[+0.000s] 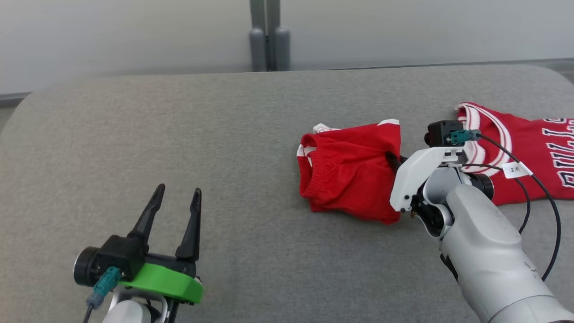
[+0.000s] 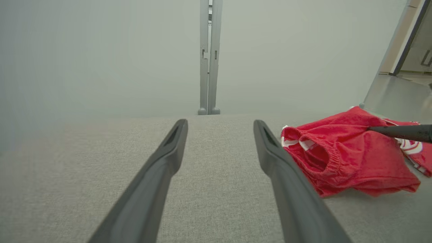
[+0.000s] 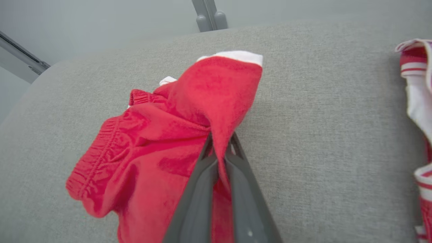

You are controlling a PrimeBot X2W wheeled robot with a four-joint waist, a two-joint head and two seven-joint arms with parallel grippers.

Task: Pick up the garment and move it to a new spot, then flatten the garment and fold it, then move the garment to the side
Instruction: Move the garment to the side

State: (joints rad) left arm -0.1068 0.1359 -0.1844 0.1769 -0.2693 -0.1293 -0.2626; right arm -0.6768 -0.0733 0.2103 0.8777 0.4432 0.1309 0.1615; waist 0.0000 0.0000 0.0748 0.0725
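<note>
Crumpled red fabric shorts with white trim (image 3: 145, 152), judged light and limp, are pinched at a raised fold by the right gripper (image 3: 220, 145) while the left gripper (image 1: 179, 189) is held spread

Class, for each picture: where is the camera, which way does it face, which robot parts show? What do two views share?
Head view: on the head, facing forward and down at the surface; shows the open left gripper and right arm.
Left wrist view: on the left wrist, facing along its spread fingers; shorts at right.
Right wrist view: on the right wrist, facing along the right gripper, shut on the shorts.
Shared: shorts in both wrist views.
</note>
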